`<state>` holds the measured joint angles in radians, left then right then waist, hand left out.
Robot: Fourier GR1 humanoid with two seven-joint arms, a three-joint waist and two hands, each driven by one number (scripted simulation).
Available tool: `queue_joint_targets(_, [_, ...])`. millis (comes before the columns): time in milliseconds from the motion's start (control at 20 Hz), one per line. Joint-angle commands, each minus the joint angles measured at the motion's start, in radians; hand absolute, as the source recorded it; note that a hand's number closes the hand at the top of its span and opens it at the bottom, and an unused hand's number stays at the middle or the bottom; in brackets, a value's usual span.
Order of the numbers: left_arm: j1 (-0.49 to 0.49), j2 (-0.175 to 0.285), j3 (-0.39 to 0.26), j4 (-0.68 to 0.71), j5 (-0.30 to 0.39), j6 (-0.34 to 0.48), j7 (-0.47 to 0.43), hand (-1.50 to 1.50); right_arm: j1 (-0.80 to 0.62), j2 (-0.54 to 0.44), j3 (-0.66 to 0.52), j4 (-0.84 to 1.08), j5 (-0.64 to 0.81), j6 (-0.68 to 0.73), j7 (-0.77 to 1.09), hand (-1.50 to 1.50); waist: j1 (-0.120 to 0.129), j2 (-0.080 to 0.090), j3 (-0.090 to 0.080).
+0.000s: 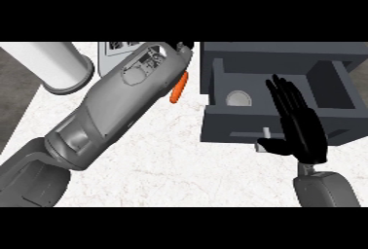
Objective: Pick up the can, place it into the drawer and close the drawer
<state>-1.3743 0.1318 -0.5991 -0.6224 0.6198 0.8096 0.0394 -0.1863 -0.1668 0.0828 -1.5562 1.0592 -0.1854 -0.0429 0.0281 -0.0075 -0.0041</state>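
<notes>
Head view: the robot's right hand [302, 129] was spread open at the counter's [179, 165] near right, fingers straight and close together. It reached over the front wall of the pulled-out drawer [237, 130], thumb just beside the small pale handle [266, 133]. Deeper in, by the drawer's left wall, a grey round top showed, judged to be the can [238, 98], upright and clear of the hand.

Such a can would likely be stiff, fairly light and smooth-sided, apt to slip or roll if tipped. Its mid-wall, taken from the side, looked the safest hold. With it apparently in the drawer, only the push on the drawer's front seemed left.

The counter was white, marbled and looked hard and slick. The left forearm [122, 102] crossed it from the near left corner to the far middle. The left hand [186, 46] was mostly hidden there, so its state could not be told. An orange item [178, 90] lay between that forearm and the drawer, and a white cylinder [61, 65] stood at the far left corner.
</notes>
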Motion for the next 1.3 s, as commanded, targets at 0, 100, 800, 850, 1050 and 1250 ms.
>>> queue_joint_targets(0, [0.048,0.087,-0.017,-0.114,-0.022,-0.027,0.076,-1.50,-0.099,-0.015,-0.078,0.206,-0.017,-0.062,-0.047,-1.50,0.017,0.002,0.005])
queue_joint_targets(100, [0.074,0.084,-0.040,-0.192,-0.052,0.051,0.110,-1.50,-0.050,0.027,-0.028,0.240,0.049,-0.149,-0.060,-1.50,0.014,-0.001,0.005])
queue_joint_targets(800, [0.200,0.280,-0.037,-0.444,-0.069,-0.015,0.245,-1.50,-0.374,0.030,-0.157,0.711,0.145,-0.390,-0.068,-1.50,0.051,0.009,0.006])
queue_joint_targets(850, [0.215,0.297,-0.023,-0.438,-0.060,-0.049,0.232,-1.50,-0.397,0.036,-0.172,0.745,0.145,-0.406,-0.056,-1.50,0.048,0.014,0.006])
queue_joint_targets(1050, [0.240,0.276,-0.047,-0.481,-0.097,0.014,0.267,-1.50,-0.551,0.000,-0.221,0.877,0.139,-0.434,-0.074,-1.50,0.043,0.017,0.007])
queue_joint_targets(1250, [0.366,0.315,-0.033,-0.547,-0.095,-0.019,0.210,-1.50,-0.606,-0.002,-0.257,1.005,0.142,-0.529,-0.093,-1.50,0.056,0.026,0.006])
